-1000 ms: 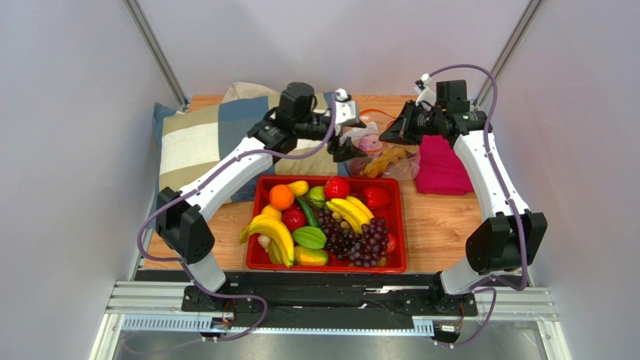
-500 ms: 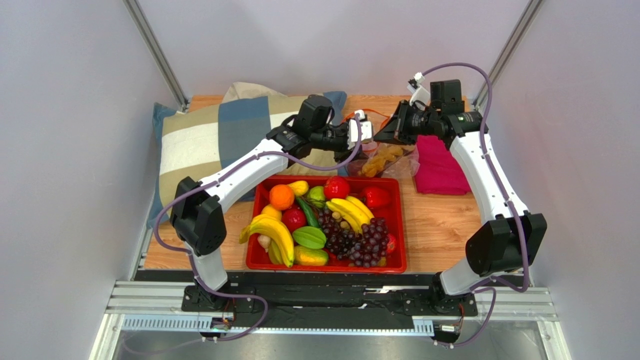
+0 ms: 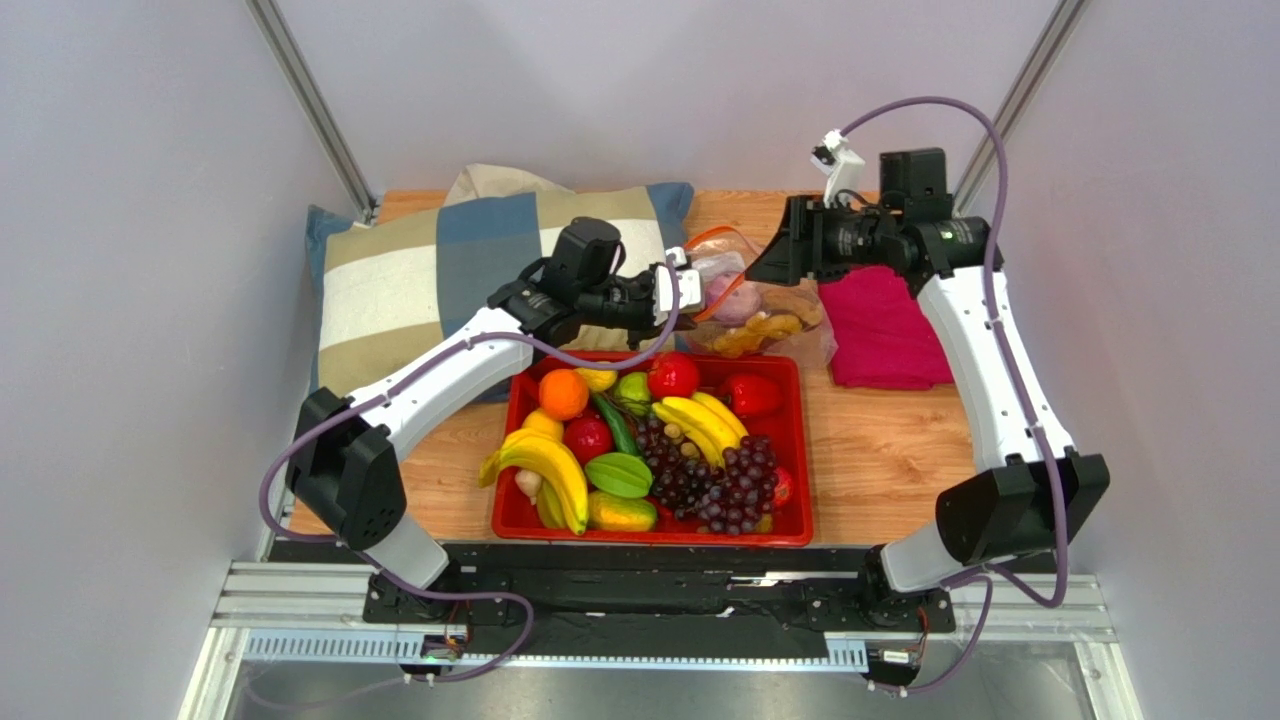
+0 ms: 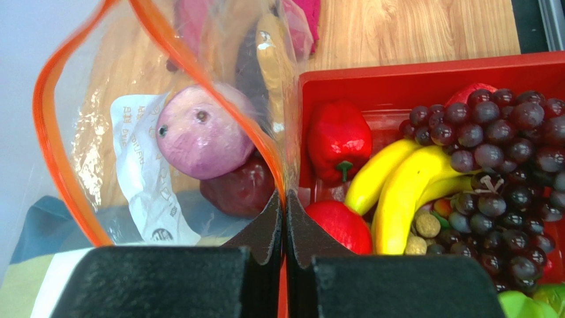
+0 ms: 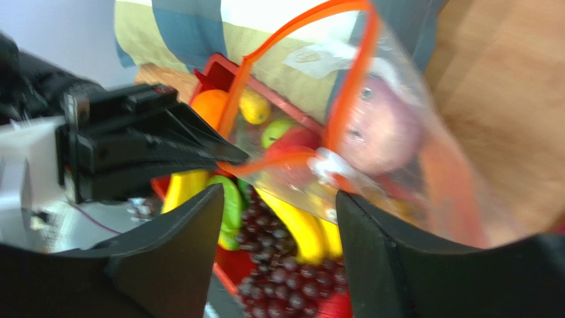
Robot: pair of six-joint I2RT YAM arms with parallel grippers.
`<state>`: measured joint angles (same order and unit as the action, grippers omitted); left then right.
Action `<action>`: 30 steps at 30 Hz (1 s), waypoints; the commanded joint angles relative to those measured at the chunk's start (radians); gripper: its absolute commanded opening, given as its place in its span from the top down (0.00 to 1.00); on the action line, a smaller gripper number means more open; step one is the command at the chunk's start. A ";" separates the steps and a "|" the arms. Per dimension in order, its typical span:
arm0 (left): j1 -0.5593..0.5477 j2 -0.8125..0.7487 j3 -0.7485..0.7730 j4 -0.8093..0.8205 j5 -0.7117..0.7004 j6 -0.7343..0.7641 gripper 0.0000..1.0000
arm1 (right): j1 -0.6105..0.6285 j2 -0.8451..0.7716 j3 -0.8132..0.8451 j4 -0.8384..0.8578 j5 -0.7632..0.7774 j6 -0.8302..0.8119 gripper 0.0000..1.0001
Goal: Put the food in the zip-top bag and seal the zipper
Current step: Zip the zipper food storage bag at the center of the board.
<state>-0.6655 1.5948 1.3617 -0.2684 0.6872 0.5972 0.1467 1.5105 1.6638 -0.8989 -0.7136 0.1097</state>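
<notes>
Left claw (image 4: 284, 201) pinched shut on zip-top bag (image 4: 99, 132) zipper (image 4: 40, 106), onion ball (image 4: 199, 132) inside. Right claw (image 5: 278, 192) spread wide, holding nothing.

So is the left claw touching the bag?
Touching. The left wrist view shows the left gripper shut on the bag, pinching its orange strip where the strip runs down between the two black fingertips. No gap shows there.

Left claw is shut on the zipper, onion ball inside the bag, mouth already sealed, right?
Not sealed: the left wrist view shows the zipper gaping in an open loop. The left claw is shut on it, onion ball inside the bag.
</notes>
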 commanded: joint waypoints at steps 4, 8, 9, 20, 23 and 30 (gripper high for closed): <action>0.007 -0.041 0.007 0.023 0.032 -0.010 1.00 | -0.122 -0.140 -0.024 -0.086 -0.043 -0.520 0.27; 0.010 -0.045 -0.001 0.026 0.058 0.013 1.00 | -0.137 -0.226 -0.136 -0.019 -0.101 -0.704 0.28; 0.010 -0.045 -0.003 0.028 0.067 0.016 1.00 | -0.137 -0.240 -0.160 0.014 -0.127 -0.741 0.28; 0.010 -0.041 0.013 -0.015 0.101 0.062 1.00 | -0.084 -0.210 -0.211 0.149 -0.227 -0.959 0.43; 0.010 -0.041 0.014 -0.026 0.109 0.065 1.00 | -0.078 -0.176 -0.184 0.141 -0.228 -1.007 0.47; 0.010 -0.044 0.014 -0.031 0.113 0.067 1.00 | -0.036 -0.156 -0.194 0.109 -0.234 -1.171 0.50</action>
<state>-0.6594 1.5719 1.3422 -0.3054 0.7475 0.6346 0.0784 1.3556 1.4391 -0.8082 -0.9131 -0.9279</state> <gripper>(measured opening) 0.003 0.512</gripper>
